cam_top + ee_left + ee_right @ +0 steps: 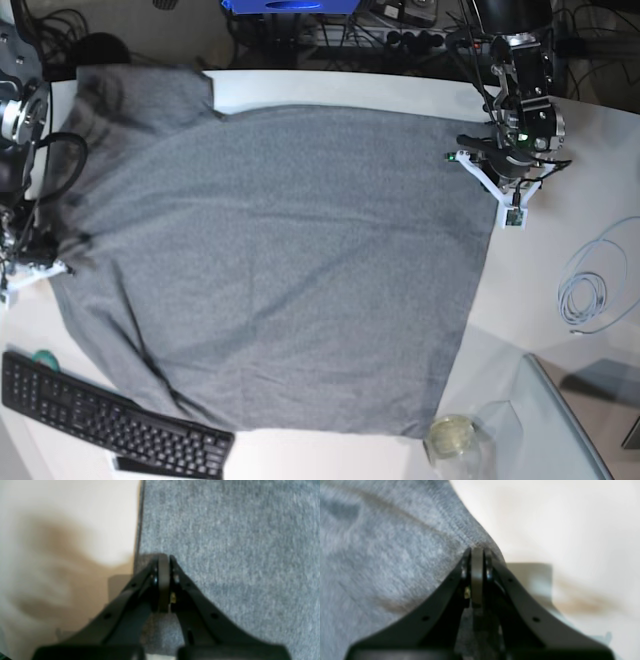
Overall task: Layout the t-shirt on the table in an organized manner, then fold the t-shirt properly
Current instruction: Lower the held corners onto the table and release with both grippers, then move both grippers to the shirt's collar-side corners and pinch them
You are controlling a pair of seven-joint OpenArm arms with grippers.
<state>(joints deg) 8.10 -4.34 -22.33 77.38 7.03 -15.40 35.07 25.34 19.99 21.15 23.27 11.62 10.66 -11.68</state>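
Note:
The heather-grey t-shirt (280, 260) lies spread wide over the white table (330, 88), with one sleeve (140, 95) at the far left. My left gripper (163, 557) is shut, pinching the t-shirt (237, 555) right at its edge where the cloth meets the table (75, 510); in the base view this gripper (498, 190) sits at the shirt's far right corner. My right gripper (477, 551) is shut on the hem of the t-shirt (382, 555), and the cloth rises up to its tips; in the base view it (55, 265) is at the left edge.
A black keyboard (110, 425) lies at the front left, partly touching the shirt's edge. A glass jar (452, 437) and a clear glass panel (565, 430) stand at the front right. A coiled white cable (590, 290) lies at the right. Cables crowd the back edge.

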